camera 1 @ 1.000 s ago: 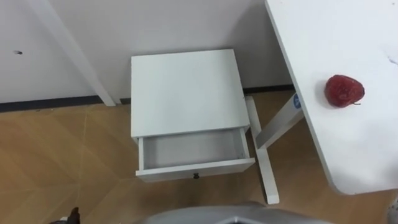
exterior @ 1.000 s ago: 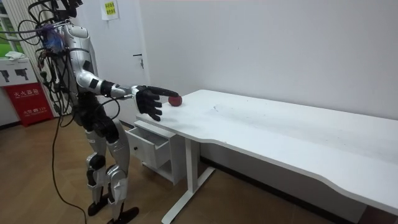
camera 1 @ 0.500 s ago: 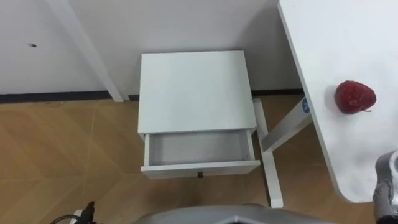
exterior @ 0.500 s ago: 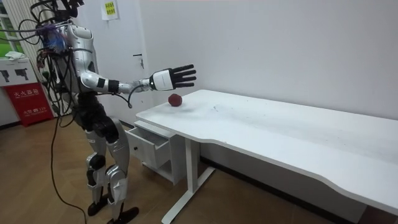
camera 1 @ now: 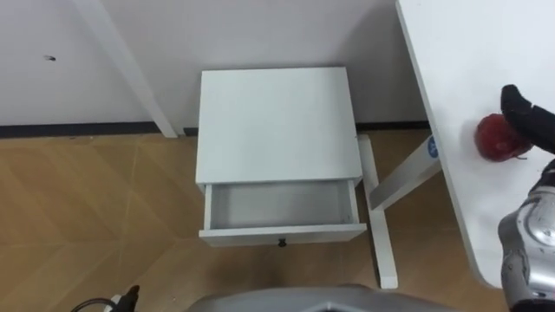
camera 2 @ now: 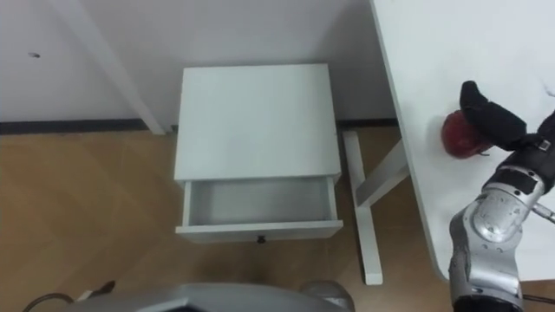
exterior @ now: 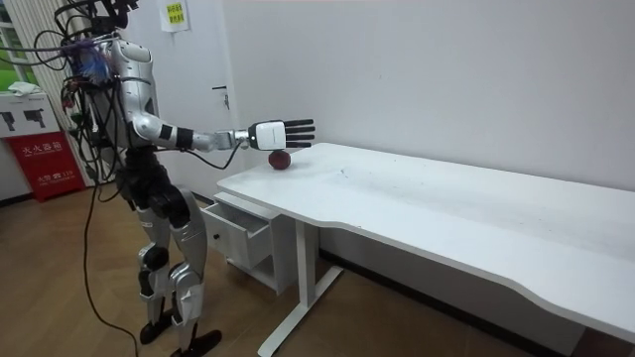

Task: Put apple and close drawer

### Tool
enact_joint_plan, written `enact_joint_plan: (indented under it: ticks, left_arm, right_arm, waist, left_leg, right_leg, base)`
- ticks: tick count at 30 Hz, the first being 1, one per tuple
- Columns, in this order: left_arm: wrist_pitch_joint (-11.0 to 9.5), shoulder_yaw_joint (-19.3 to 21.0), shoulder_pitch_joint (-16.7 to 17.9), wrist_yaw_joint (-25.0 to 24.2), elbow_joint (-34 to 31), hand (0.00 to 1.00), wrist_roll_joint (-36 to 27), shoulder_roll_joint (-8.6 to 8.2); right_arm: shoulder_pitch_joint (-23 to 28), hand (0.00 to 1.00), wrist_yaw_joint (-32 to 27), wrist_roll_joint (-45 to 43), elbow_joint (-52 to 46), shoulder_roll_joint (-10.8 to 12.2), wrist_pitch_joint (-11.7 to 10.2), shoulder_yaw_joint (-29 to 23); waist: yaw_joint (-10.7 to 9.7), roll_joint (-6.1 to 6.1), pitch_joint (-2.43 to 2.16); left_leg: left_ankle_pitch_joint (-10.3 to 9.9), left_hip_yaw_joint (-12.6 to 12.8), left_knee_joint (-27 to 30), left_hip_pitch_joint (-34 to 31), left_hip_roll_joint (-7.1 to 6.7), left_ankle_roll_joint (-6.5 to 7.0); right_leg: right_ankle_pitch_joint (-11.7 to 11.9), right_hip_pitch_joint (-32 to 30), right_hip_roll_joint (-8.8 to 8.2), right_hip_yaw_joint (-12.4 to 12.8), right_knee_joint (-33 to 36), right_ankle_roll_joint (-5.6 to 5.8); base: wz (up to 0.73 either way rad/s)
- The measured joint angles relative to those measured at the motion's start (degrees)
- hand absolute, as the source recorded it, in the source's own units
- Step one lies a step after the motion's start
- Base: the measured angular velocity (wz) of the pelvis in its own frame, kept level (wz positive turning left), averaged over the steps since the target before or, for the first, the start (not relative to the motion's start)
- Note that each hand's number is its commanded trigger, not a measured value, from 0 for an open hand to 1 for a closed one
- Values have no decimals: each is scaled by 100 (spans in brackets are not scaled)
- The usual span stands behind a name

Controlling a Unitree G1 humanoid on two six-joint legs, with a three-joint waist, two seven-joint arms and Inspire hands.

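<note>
A red apple (camera 1: 494, 139) lies on the white desk (camera 1: 486, 43) near its left end. My right hand (camera 1: 529, 117) comes in from the lower right and hovers just over the apple, partly covering it. In the room view this hand (exterior: 281, 132) is open with straight fingers above the apple (exterior: 281, 160). To the left of the desk, a white nightstand (camera 1: 276, 121) stands against the wall. Its drawer (camera 1: 282, 234) is pulled out and empty.
The desk's white leg and foot (camera 1: 381, 225) stand just to the right of the nightstand. A slanted white beam (camera 1: 130, 69) leans at the wall on the left. Wooden floor (camera 1: 95, 217) lies open to the left of the drawer. I stand in front of the nightstand at the desk's end.
My right hand has moved across at about the same height to just above the apple. The eye view has shifted slightly; apple and drawer have not moved.
</note>
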Motion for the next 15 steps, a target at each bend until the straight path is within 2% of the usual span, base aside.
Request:
enact_joint_plan:
  ticks: [15]
  left_arm:
    - [17,-2,9,-87,-120,0,-27,13]
  right_arm:
    - [1,0,729,-57,460,0,202,56]
  waist:
    - [-5,-12,-7]
  left_leg:
    - [0,-1,1,27,5,0]
  right_leg:
    - [5,-6,4,6,5,-1]
  base:
    - [0]
